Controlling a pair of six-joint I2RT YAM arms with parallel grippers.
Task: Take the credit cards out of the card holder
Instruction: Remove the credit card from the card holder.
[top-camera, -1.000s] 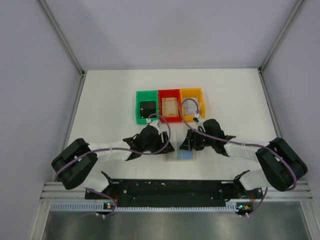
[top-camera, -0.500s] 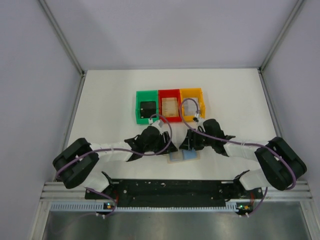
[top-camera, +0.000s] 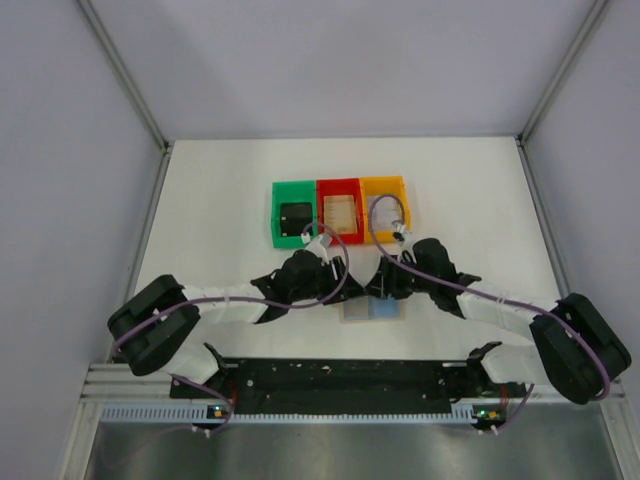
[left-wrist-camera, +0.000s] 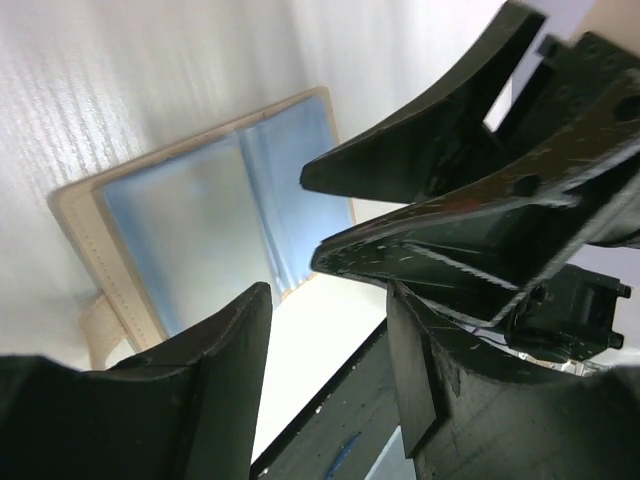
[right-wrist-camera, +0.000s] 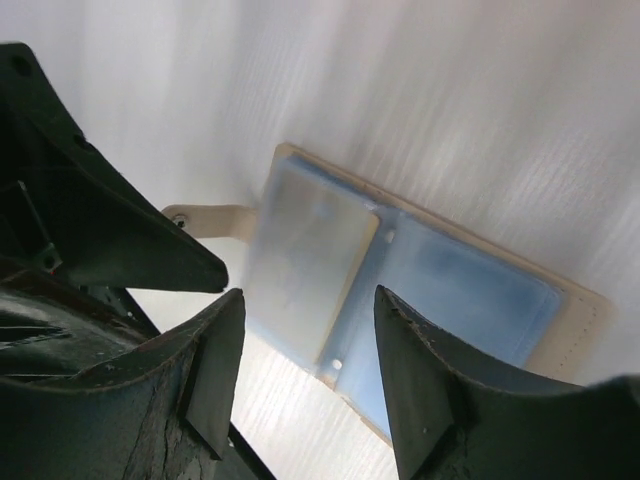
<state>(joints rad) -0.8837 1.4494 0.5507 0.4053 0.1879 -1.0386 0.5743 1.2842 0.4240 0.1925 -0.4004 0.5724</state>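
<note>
The card holder lies open and flat on the table near the front edge, tan rim, two light blue panels. It also shows in the left wrist view and the right wrist view. A pale card lies on one panel. My left gripper is open and empty at the holder's far left corner; in its own view the jaws stand apart over the holder's edge. My right gripper is open and empty just above the holder, also in its own view.
Three small bins stand in a row behind the grippers: green with a dark object inside, red with a tan card inside, orange. The black base rail runs along the front edge. Grey walls enclose the table.
The holder has gone from slightly tilted and partly covered to lying flat with both panels showing. The right arm has swung its elbow out to the right. The left gripper has edged closer.
</note>
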